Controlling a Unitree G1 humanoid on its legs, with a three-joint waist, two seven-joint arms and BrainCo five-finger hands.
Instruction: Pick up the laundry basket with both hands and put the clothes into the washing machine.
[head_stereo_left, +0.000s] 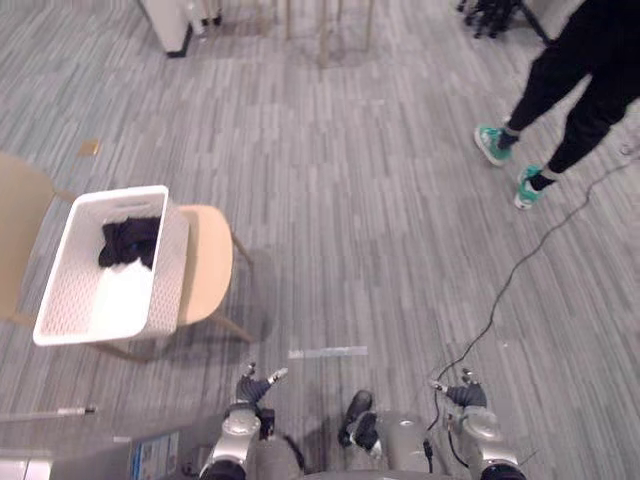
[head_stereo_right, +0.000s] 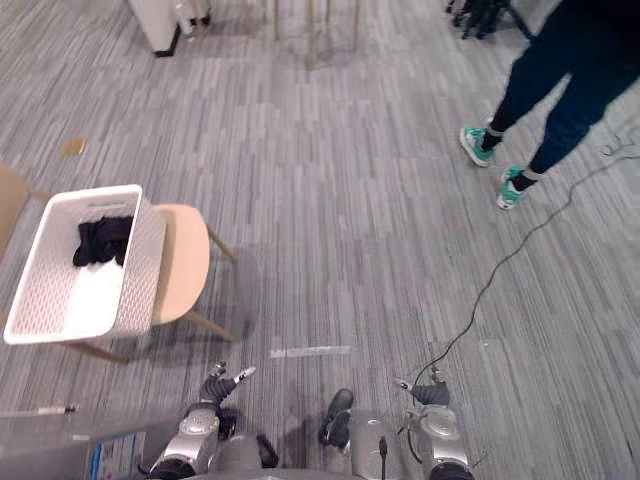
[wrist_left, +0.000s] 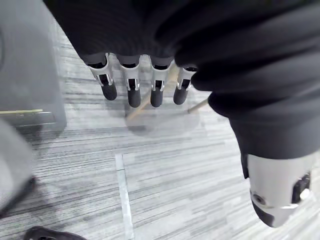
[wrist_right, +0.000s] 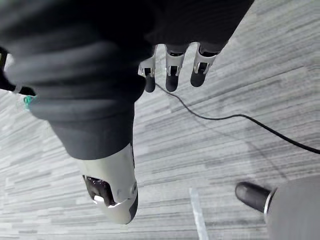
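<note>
A white perforated laundry basket (head_stereo_left: 70, 290) rests on a tan wooden chair (head_stereo_left: 208, 260) at the left. Inside it lie dark clothes (head_stereo_left: 130, 240) on top of a white cloth (head_stereo_left: 115, 295). Both hands hang low near my body, well short of the basket. The left hand (head_stereo_left: 258, 385) has straight fingers (wrist_left: 132, 90) and holds nothing. The right hand (head_stereo_left: 462, 388) is likewise open, its fingers (wrist_right: 172, 75) pointing at bare floor. A grey machine body (head_stereo_left: 100, 462) shows at the lower left, close to the left hand.
A person in black trousers and teal shoes (head_stereo_left: 495, 143) stands at the upper right. The tan chair's backrest sits at the far left. A white cabinet (head_stereo_left: 165, 25) and thin furniture legs (head_stereo_left: 325, 35) stand at the back. A white tape strip (head_stereo_left: 327, 352) marks the floor.
</note>
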